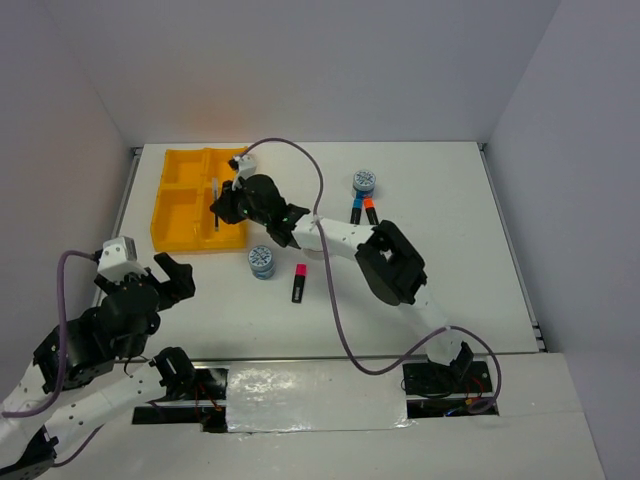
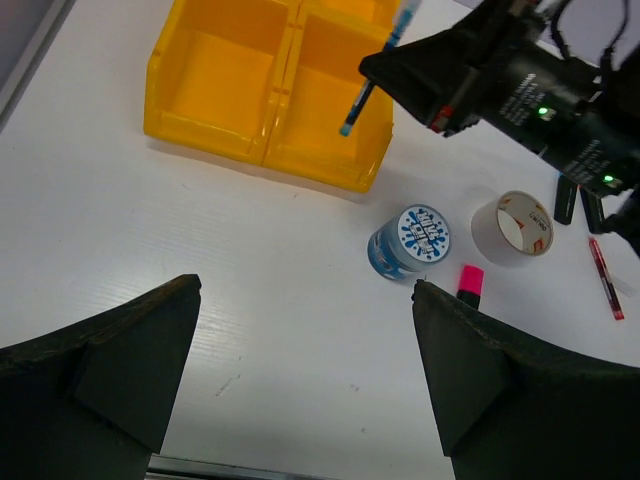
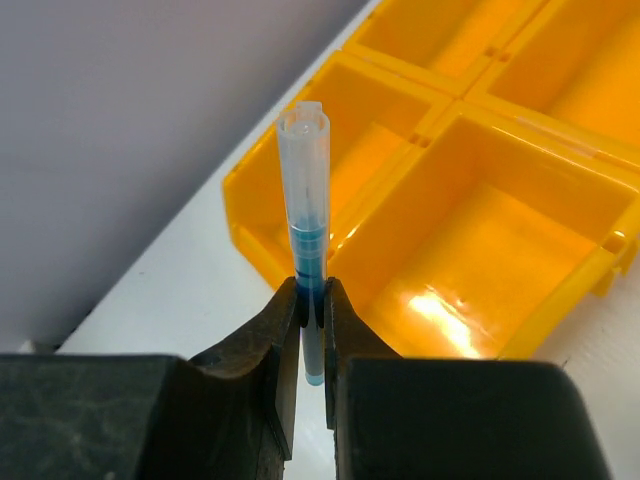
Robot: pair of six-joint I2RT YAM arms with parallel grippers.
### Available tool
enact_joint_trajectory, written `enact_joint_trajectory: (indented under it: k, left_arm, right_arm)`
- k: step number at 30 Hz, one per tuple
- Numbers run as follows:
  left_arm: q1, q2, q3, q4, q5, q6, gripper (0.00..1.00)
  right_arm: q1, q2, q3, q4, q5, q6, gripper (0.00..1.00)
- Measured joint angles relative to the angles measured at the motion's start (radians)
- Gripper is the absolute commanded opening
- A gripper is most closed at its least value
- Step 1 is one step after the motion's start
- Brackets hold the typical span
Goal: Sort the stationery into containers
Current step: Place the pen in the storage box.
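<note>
**White tabletop inside a booth of plain pale walls, top external view, with both wrist views.** The surface is matt and white. A glossy white strip covers its near edge between the two arm bases.

The yellow tray, with four compartments, sits in the far-left corner. The right arm reaches across the table to it. The right gripper is clenched on the teal pen, which it holds upright by its lower part, clear cap uppermost, above the right half of the tray. Whether the pen tip touches the tray cannot be told.

The left gripper hangs over the near-left part of the table, its fingers spread wide and holding nothing.

A blue-white tub stands near the middle of the table, just off the tray's near-right corner. The pink-capped highlighter lies just to its right. In the left wrist view the silver-grey tape ring lies close beside both, and the red pen lies a little beyond it. A second patterned tub stands toward the far edge, with the blue-capped highlighter and the orange-capped highlighter side by side on its near side
</note>
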Motion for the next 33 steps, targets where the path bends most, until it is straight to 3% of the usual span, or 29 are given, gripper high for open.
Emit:
enact_joint_trajectory:
  k: [12,15,24,29,33]
  left_arm:
    - [0.003,0.043,-0.016,0.061,0.041,0.076,0.99]
    - [0.004,0.043,-0.017,0.069,0.050,0.083,0.99]
    - [0.005,0.042,-0.017,0.076,0.064,0.103,0.99]
    - [0.005,0.042,-0.022,0.077,0.067,0.105,0.99]
    - [0.005,0.042,-0.023,0.079,0.069,0.106,0.99]
  right_arm:
    - [0.002,0.240,0.347,-0.192,0.048,-0.045,0.14]
    - [0.001,0.265,0.373,-0.200,0.048,-0.043,0.20]
    - [-0.007,0.294,0.378,-0.235,0.040,-0.001,0.22]
    - [-0.010,0.301,0.378,-0.236,0.034,0.030,0.37]
    - [-0.010,0.316,0.379,-0.232,0.024,0.040,0.38]
